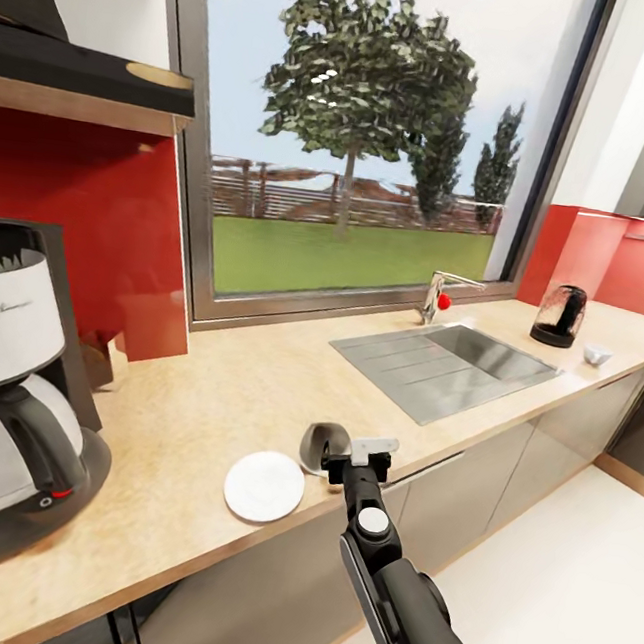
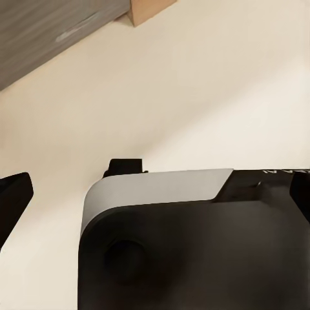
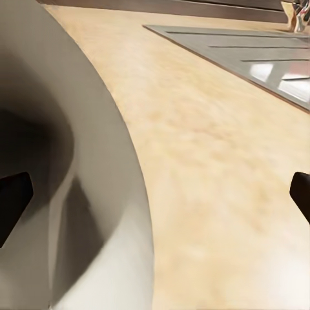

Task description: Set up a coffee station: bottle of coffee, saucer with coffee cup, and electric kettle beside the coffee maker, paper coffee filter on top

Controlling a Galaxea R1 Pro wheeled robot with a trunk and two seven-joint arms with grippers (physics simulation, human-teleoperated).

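Head view: the right gripper [image 1: 346, 458] is reaching over the front edge of the kitchen countertop [image 1: 212, 399], its fingers spread wide open at the coffee cup [image 1: 321, 447], which is lying tilted on its side just beside the saucer [image 1: 264, 486]. The saucer is lying flat near the counter's front edge. The coffee maker [image 1: 11, 395] is standing at the counter's left end, below the kitchen shelf [image 1: 90, 77]. The electric kettle [image 1: 561, 315] is standing well apart, beyond the sink [image 1: 448, 363] and its faucet [image 1: 436, 296].

Left wrist view: the left gripper [image 2: 155, 194] is hanging with its dark fingertips [image 2: 14, 197] spread wide over the robot's own black-and-grey body [image 2: 194, 245] and a pale floor [image 2: 194, 84].

Right wrist view: the cup's [image 3: 71, 194] pale wall is looming between the right gripper's fingertips [image 3: 13, 197]; the countertop [image 3: 213, 194] and sink [image 3: 258, 55] are lying beyond.
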